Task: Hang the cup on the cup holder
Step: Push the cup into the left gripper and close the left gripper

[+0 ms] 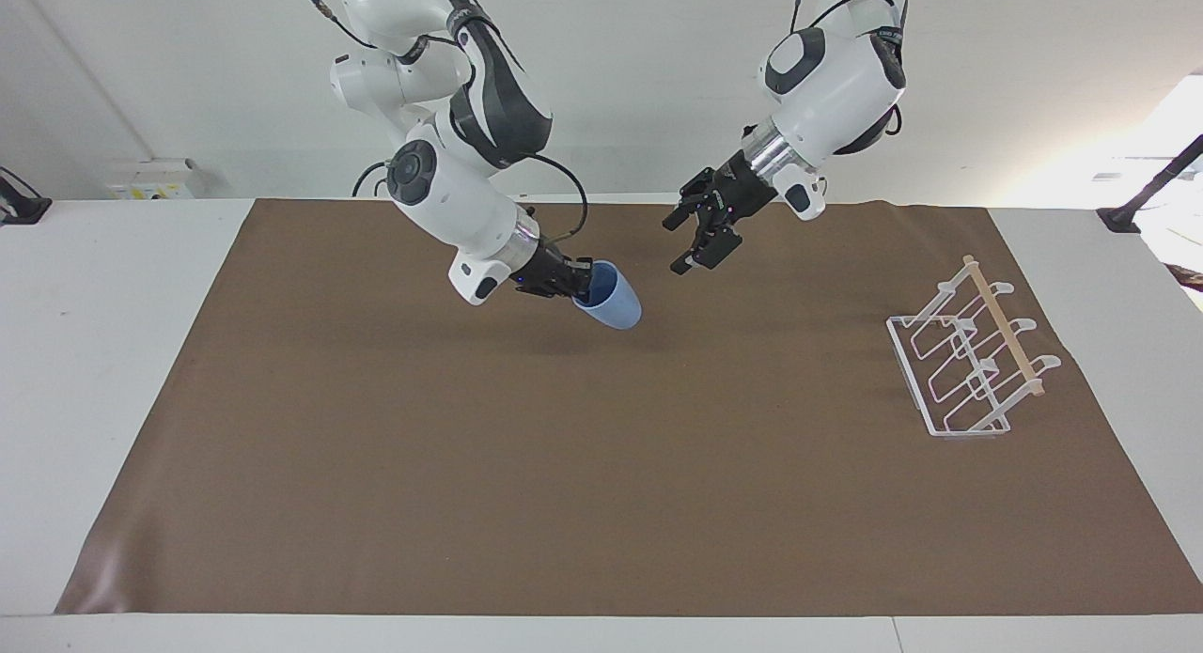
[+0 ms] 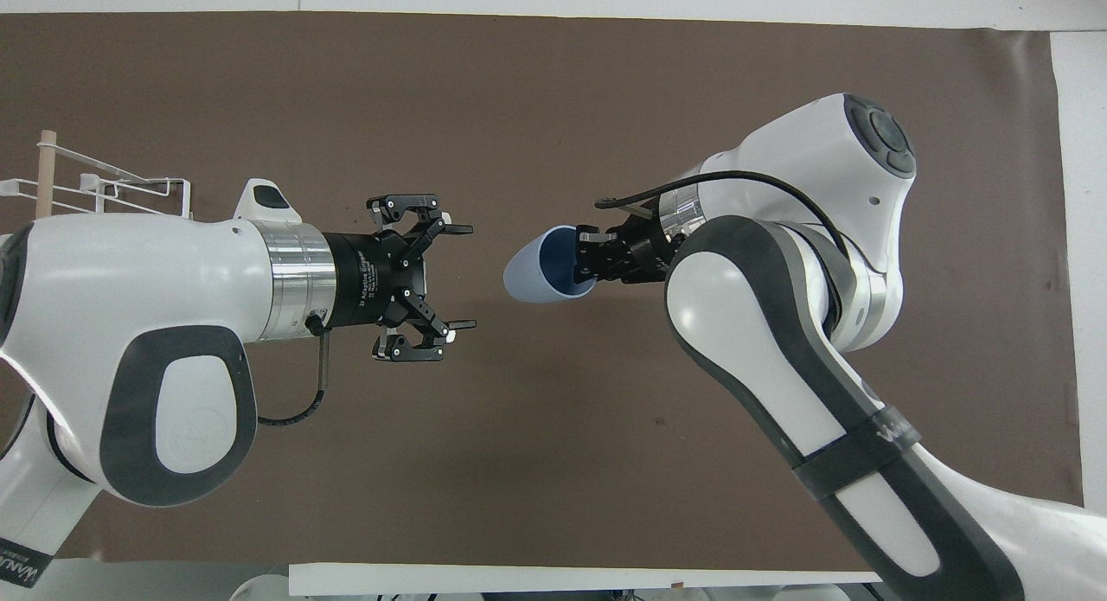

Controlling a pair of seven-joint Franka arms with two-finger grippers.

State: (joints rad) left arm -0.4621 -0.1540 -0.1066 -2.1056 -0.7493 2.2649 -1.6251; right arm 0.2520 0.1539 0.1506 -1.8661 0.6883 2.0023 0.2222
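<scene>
We see the right gripper (image 1: 575, 282) up over the middle of the brown mat (image 1: 601, 503), its jaws clamped on the rim of the cup (image 1: 611, 301), one finger inside the mouth and one outside. The cup hangs tilted in the air, clear of the mat, its closed base pointing toward the left arm's end of the desk (image 1: 85, 371) and its shadow falling on the mat beneath. In the overhead view the cup (image 2: 545, 277) lies almost sideways, its dark blue inside facing the right gripper (image 2: 588, 259).

We find the left gripper (image 1: 694, 242) raised over the mat, just beside the cup but apart from it, its jaws spread wide with nothing between them. From overhead the left gripper (image 2: 458, 277) faces the cup's base across a short gap.

The cup holder (image 1: 973, 357) stands on the mat at the left arm's end of the desk, well apart from the cup, and carries nothing on its prongs.
</scene>
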